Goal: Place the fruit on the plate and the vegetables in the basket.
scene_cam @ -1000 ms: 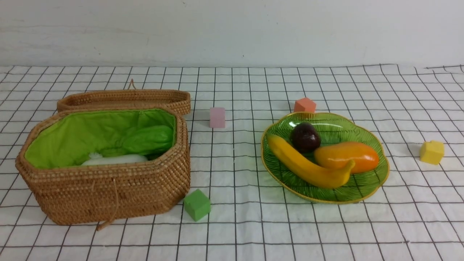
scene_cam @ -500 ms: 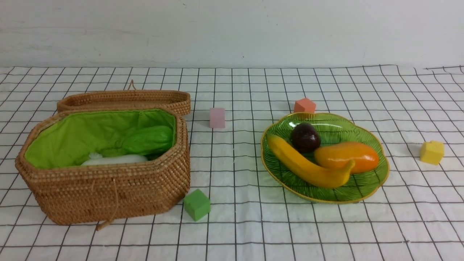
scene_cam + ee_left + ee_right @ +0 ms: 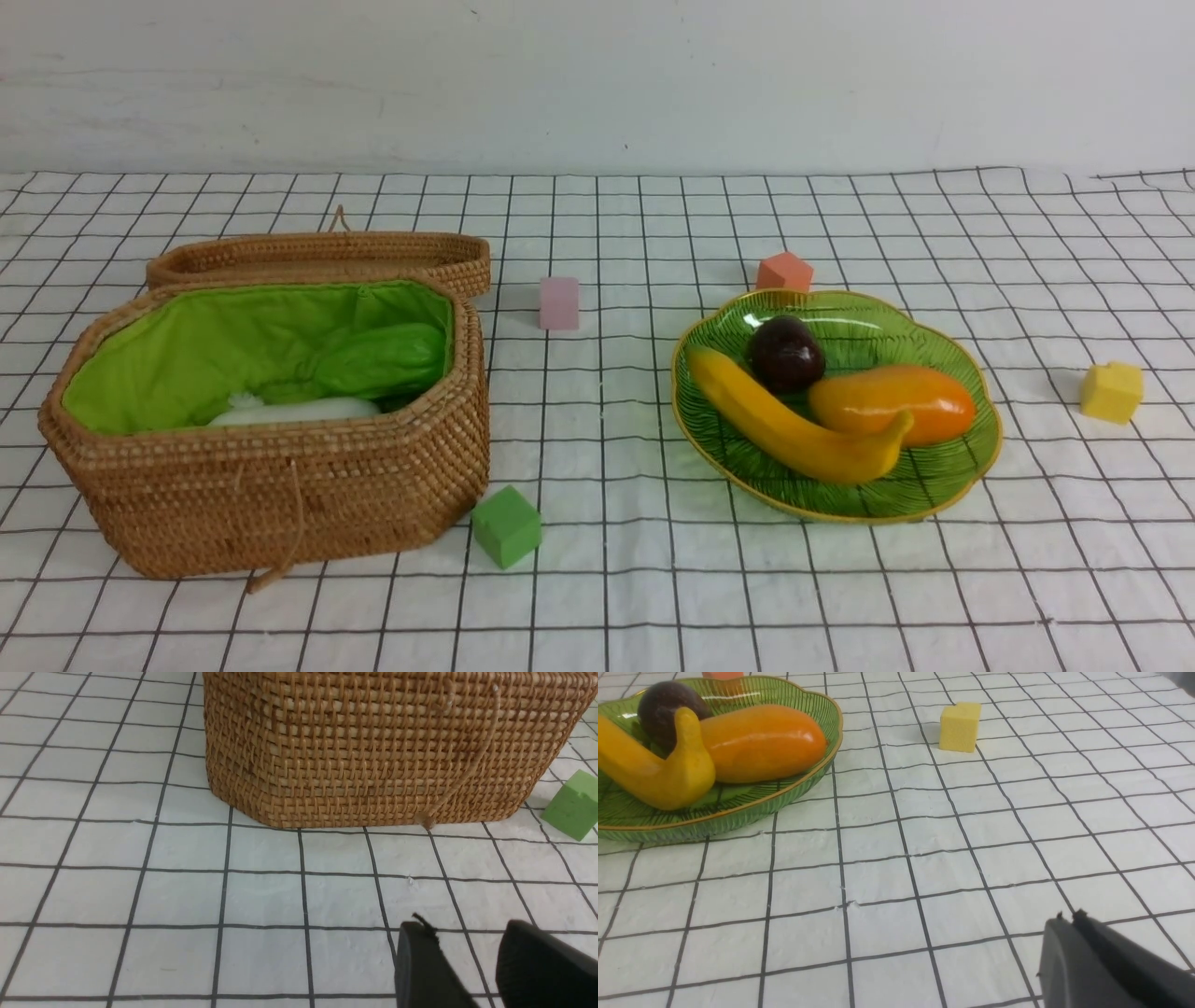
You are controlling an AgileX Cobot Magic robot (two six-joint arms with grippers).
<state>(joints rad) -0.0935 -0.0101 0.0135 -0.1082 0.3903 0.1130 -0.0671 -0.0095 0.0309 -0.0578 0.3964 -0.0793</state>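
A banana [image 3: 794, 431], mango [image 3: 892, 403] and plum [image 3: 786, 353] lie on the green plate [image 3: 971, 457] at right, vegetables sit in the open basket [image 3: 280, 495] at left, the left tool [image 3: 467, 956] empty with fingers apart, the right tool [image 3: 1069, 924] closed together.

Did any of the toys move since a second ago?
No, nothing visibly moved. The banana, mango and plum lie on the plate as before, the vegetables sit in the basket, and the cubes kept their places.
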